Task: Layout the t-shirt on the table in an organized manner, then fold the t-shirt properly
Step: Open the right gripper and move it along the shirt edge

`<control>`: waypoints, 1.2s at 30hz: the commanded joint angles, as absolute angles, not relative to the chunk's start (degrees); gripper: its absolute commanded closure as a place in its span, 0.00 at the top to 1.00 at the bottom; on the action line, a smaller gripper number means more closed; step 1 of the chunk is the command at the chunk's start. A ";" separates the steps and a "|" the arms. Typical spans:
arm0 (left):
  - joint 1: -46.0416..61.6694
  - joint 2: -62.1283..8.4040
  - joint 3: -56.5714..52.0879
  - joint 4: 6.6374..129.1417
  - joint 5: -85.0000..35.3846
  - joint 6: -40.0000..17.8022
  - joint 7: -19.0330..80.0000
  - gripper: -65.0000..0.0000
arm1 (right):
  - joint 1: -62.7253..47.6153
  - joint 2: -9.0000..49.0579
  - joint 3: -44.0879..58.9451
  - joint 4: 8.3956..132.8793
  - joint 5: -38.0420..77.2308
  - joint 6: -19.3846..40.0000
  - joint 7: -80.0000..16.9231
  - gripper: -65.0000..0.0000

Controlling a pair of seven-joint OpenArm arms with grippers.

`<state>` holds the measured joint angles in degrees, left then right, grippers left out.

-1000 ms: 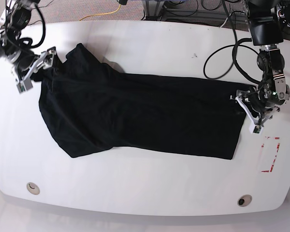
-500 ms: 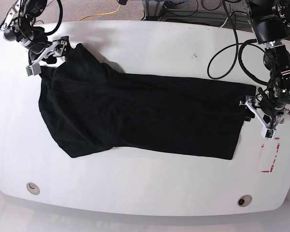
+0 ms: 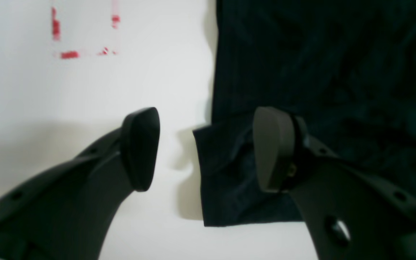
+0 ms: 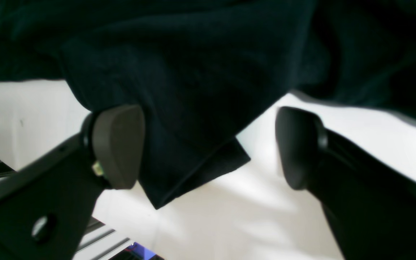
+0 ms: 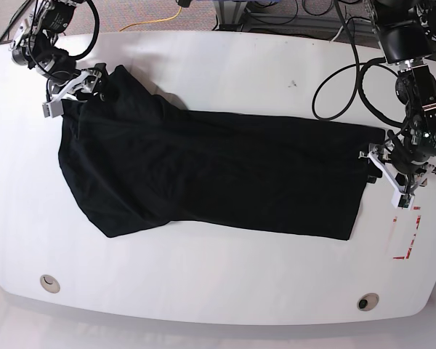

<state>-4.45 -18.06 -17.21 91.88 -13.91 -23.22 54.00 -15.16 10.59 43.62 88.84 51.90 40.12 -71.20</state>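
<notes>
The left gripper [image 3: 200,148] hangs released over one end corner of the single plain black soft-fabric t-shirt [image 5: 203,171], one pad above cloth, the other above bare glossy white tabletop [image 5: 225,65]. The right gripper [image 4: 208,144], likewise released, straddles the opposite end's corner. The shirt's long axis runs between the two grippers, one nearest each end; neither grasps it yet.

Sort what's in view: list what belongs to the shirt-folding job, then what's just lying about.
Belongs to the job:
black t-shirt
white table
left gripper
right gripper

Just there:
red dashed mark
two grommets
black cables
</notes>
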 commanded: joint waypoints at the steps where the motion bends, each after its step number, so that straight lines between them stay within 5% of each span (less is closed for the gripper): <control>1: -5.58 -18.95 -17.45 92.97 -14.20 -23.25 52.79 0.59 | -15.43 10.95 41.63 89.19 51.21 40.00 -72.31 0.84; 12: -4.53 -18.95 -17.45 92.97 -14.20 -23.25 52.79 0.59 | -15.60 9.01 37.49 89.45 51.30 40.00 -72.40 0.81; 16: -4.53 -18.95 -17.45 92.97 -14.20 -23.25 52.79 0.59 | -15.60 9.01 37.49 89.45 51.30 40.00 -72.48 0.57; 22: -4.53 -18.95 -17.45 92.97 -14.20 -23.25 52.79 0.59 | -15.87 9.27 37.49 91.03 51.30 40.00 -72.57 0.00; 36: -4.44 -18.95 -17.45 92.88 -14.11 -23.25 52.79 0.59 | -13.32 10.59 37.85 105.71 51.38 40.00 -80.00 0.00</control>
<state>-3.49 -18.13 -17.21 91.88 -13.91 -23.20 53.95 -14.76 10.04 37.65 102.69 49.93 39.92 -80.77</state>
